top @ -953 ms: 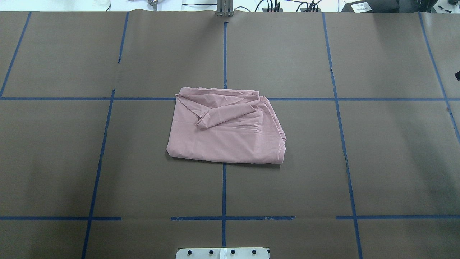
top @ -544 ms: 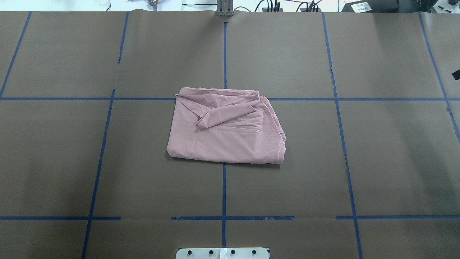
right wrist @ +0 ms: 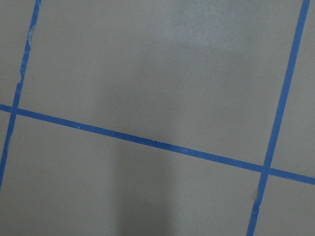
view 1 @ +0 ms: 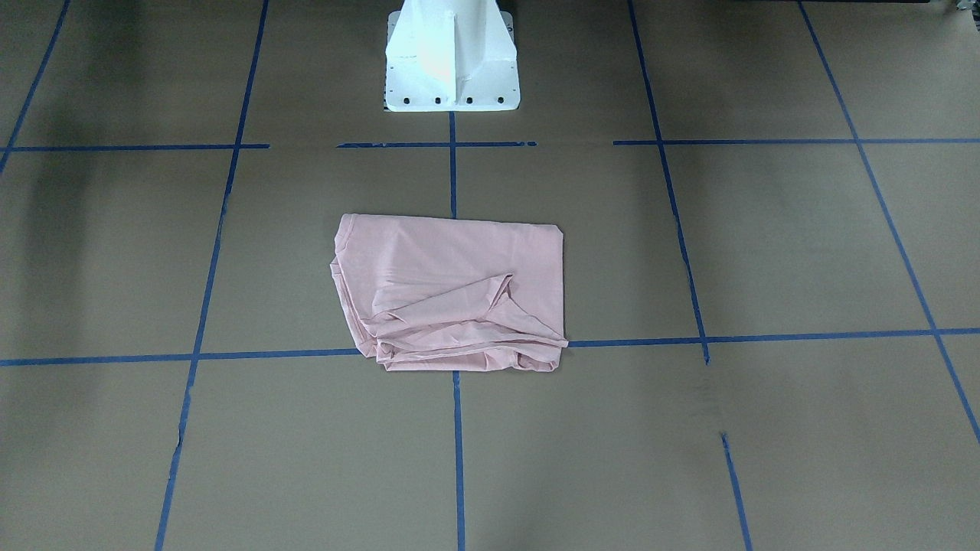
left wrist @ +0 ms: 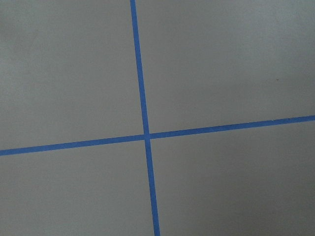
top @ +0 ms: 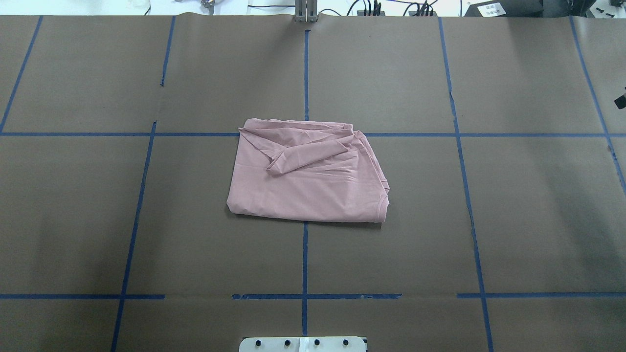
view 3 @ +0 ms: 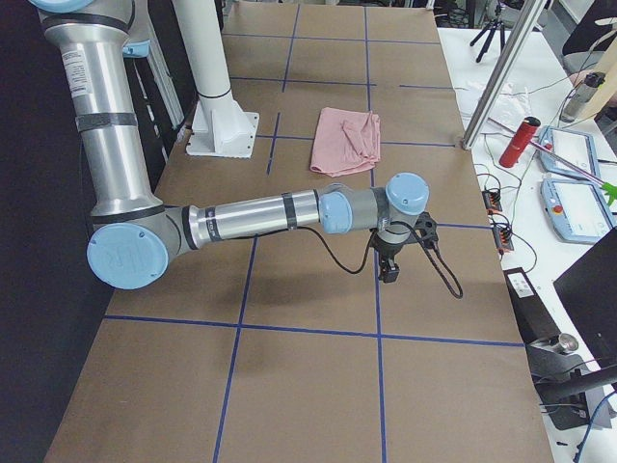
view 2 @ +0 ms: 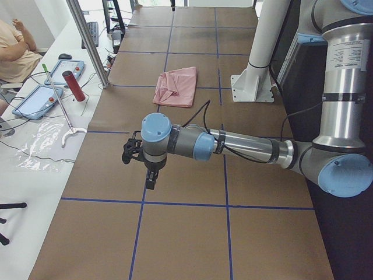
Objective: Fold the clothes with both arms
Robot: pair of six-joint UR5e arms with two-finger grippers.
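The pale pink T-shirt (top: 308,171) lies folded into a rough rectangle at the middle of the brown table, a loose sleeve flap on top; its print is hidden. It also shows in the front-facing view (view 1: 452,291) and both side views (view 2: 176,86) (view 3: 349,138). My left gripper (view 2: 150,181) hangs over bare table far to the shirt's left, pointing down. My right gripper (view 3: 390,272) hangs over bare table far to its right. I cannot tell whether either is open or shut. Both wrist views show only table and tape.
Blue tape lines (top: 305,73) grid the table. The white pedestal base (view 1: 452,69) stands at the near edge. Beyond the far edge, a bench holds a red bottle (view 2: 74,86), tablets (view 2: 38,100) and a metal post (view 2: 87,41). A person (view 2: 14,49) sits there.
The shirt has not moved. A small dark piece at the right edge of the overhead view has shifted slightly inward.
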